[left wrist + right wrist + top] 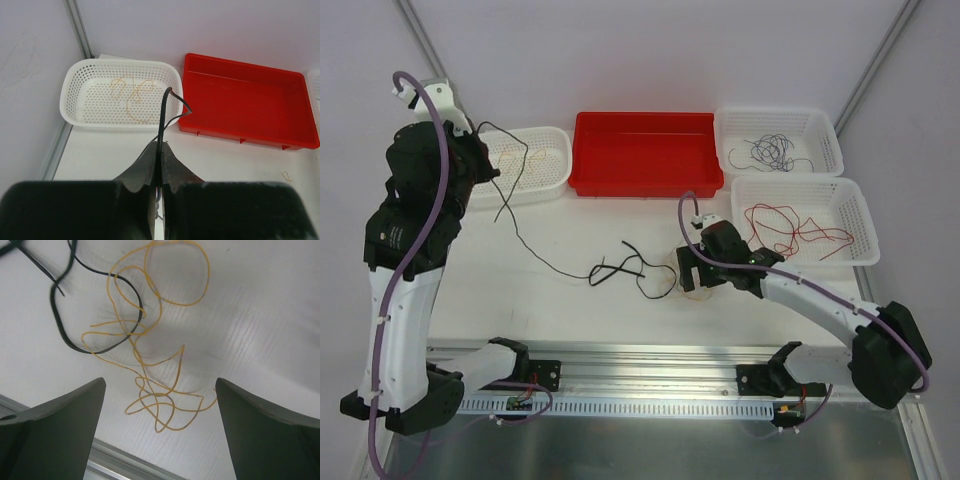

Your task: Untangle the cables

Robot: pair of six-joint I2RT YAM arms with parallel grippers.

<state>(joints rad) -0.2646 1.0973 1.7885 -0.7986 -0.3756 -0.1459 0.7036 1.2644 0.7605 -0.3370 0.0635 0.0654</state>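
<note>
Mid-sort on the white counter (570, 310): the left end effector (161, 152), fingers pressed together, is clamped on a thin black wire (161, 120) and holds it up at the far left, just short of the white perforated plastic basket (75, 95) that has a curl of yellow-tan wire in it. From that grip the black wire runs on a long slant, far left down to near centre, where its free end lies in loose loops on the counter.

Just right of those loops is a tangle of thin yellow-tan wire (170, 392). The right end effector (160, 385) hovers over it with its fingers wide apart and nothing between them (the tangle sits squarely in the gap, seen from the wrist). A black loop crosses the yellow curls on their left side, so the two look not yet free of each other. The right arm is plainly the farther one; it reaches low and leftward from its base, forearm almost level. The left arm stands tall and folded back.

At the far edge sit a shallow red plastic tray (645, 150) and, to its right, two more white baskets, one holding dark wire (775, 148), the nearer one red wire (790, 225).
</note>
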